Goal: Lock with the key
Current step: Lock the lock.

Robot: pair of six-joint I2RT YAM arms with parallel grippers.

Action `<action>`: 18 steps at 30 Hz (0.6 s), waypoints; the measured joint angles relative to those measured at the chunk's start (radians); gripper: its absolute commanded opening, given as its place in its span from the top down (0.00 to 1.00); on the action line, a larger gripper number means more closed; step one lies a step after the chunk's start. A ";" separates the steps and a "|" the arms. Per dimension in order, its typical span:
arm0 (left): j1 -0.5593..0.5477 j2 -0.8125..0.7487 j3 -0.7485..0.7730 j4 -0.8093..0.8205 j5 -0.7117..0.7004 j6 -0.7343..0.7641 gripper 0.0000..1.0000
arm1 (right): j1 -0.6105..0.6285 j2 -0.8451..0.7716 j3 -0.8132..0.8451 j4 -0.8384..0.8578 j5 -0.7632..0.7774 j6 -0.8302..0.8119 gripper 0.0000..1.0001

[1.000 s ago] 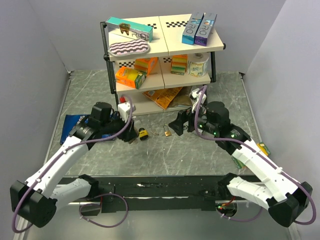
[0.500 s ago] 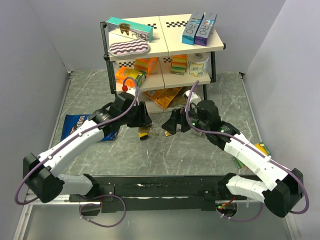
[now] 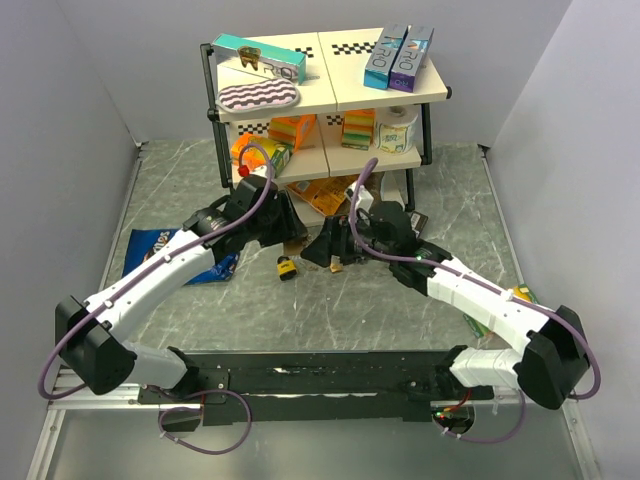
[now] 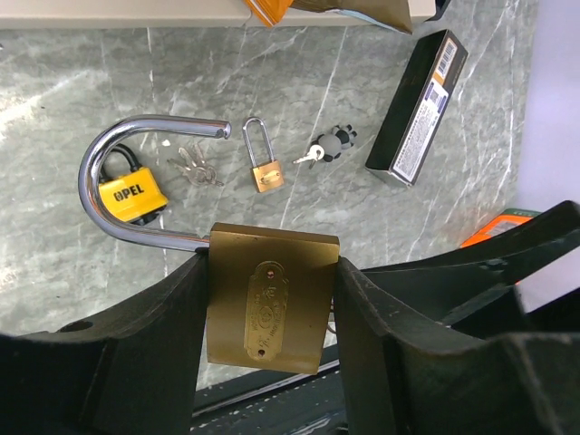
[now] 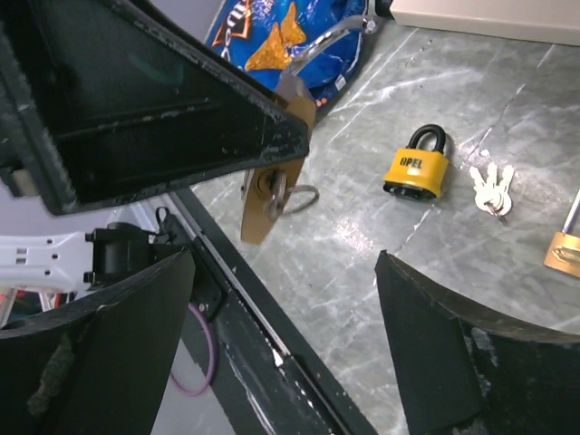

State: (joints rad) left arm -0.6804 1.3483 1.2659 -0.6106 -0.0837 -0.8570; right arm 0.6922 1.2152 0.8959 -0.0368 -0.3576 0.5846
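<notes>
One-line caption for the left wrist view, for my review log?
Left gripper clamps a large brass padlock, shackle open, above a yellow padlock, loose keys and a small brass padlock.

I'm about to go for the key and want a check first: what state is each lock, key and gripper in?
Large brass padlock: shackle open, clamped in left gripper.
Key: in that padlock's keyhole, not gripped.
Yellow padlock: shackle shut, lying on table.
Small brass padlock: shackle shut, on table.
Right gripper: open, empty.

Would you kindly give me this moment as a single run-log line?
left gripper: shut on brass padlock, shackle open | right gripper: open, facing key in padlock | step: not yet locked
</notes>
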 measured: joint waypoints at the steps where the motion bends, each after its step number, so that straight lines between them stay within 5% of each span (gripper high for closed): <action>1: 0.000 0.001 0.000 0.001 0.000 -0.006 0.99 | 0.006 0.008 0.000 0.007 0.003 0.006 0.14; 18: -0.002 0.003 0.000 0.027 0.019 -0.109 0.99 | 0.032 0.105 0.036 0.107 0.095 0.084 0.57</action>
State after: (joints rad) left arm -0.6823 1.3510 1.2659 -0.5831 -0.0650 -0.9661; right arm 0.7242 1.3205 0.9318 0.0700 -0.2630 0.6689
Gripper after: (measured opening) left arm 0.557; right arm 0.511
